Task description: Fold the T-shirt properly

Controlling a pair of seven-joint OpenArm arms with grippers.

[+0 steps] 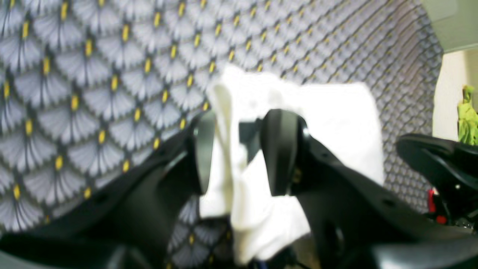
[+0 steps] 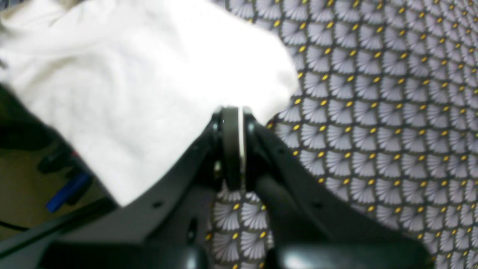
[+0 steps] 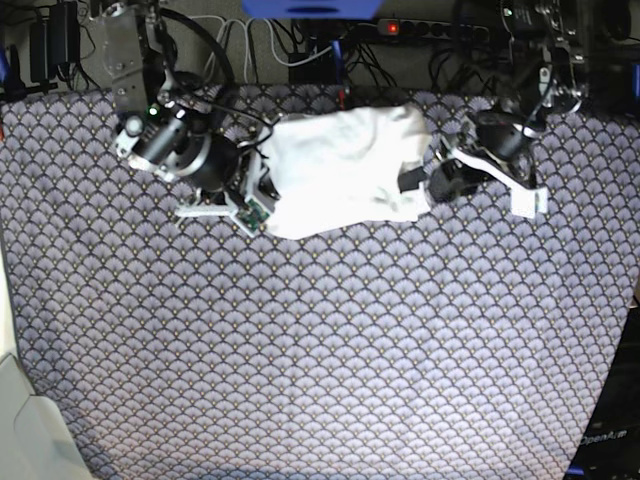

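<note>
The T-shirt (image 3: 340, 170) lies bunched, plain white side up, at the upper centre of the patterned worktop (image 3: 320, 350). The left gripper (image 1: 239, 149), at the shirt's right edge in the base view, is part open, with fabric between its fingers. The right gripper (image 2: 233, 123), at the opposite edge, is pressed together on the shirt's edge.

T-shirt (image 3: 340, 170): you see plain white, no print showing | tablecloth (image 3: 320, 360): grey-lilac fan scales, dark outlines, yellow dots | left gripper (image 1: 239, 149), right gripper (image 2: 233, 112): black | far power strip (image 3: 420, 28): black, red light | near-left corner: pale.
</note>
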